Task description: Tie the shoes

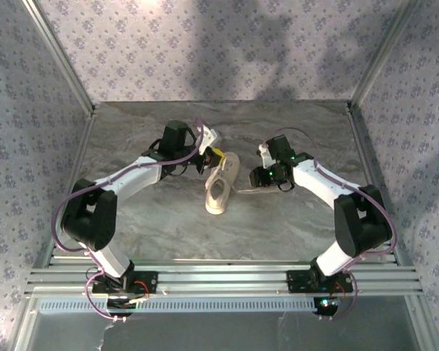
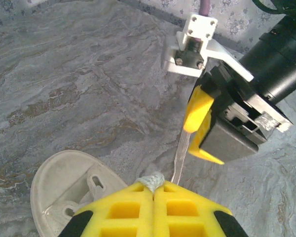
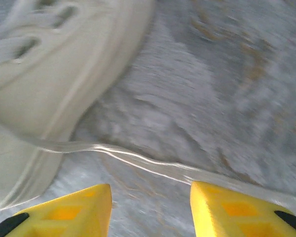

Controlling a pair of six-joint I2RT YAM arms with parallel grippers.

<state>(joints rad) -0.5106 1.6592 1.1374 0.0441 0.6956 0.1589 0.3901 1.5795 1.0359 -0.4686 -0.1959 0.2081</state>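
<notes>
The sneaker point(image 1: 221, 186) is light and nothing pins it, so we judge that any pull along the lace point(image 3: 138, 160) could drag or roll it across the surface point(image 1: 278, 227) instead of tightening anything. A hard pull could also strip the lace back through its eyelets. The lace is thin and lies flat and low. If the right tool point(image 3: 150, 197) closes a little high or off line, it may pinch air and leave the strand behind. The left tool point(image 2: 153, 190) has only a short bit of lace between its tips, and that could slip out under tension.

The sneaker is a small cream-white low-top with a pale sole. It lies mid-surface between the two tools, lengthwise toward the near edge, and we see no knot. In the right wrist view it is blurred, so we cannot tell how it is tilted.

The left tool's fingers are pressed together on the lace just beside the shoe. The right tool's fingers stand apart, with the lace crossing the gap between them, ungripped.
</notes>
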